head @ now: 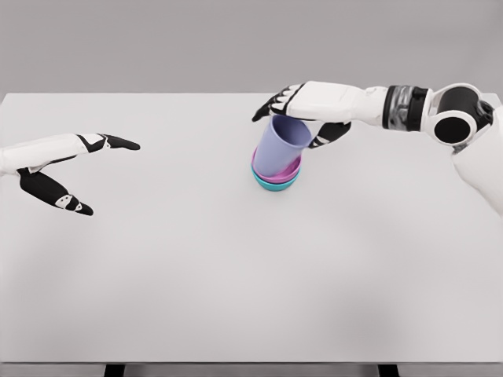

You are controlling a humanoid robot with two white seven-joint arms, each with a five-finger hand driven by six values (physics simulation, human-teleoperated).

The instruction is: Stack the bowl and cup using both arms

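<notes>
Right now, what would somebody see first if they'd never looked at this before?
First, the lilac cup just right of the table's middle, tilted and sitting in a pink bowl that nests in a teal bowl. The right hand wraps the cup's top, fingers over the rim and thumb at its side. Far off at the left edge, the left hand hangs open, holding nothing, above the white table.

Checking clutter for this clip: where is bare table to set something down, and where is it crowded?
The whole near half of the table is bare, as is the stretch between the left hand and the stacked bowls. It is crowded only right of centre, where the right hand holds the tilted cup in the bowls.
</notes>
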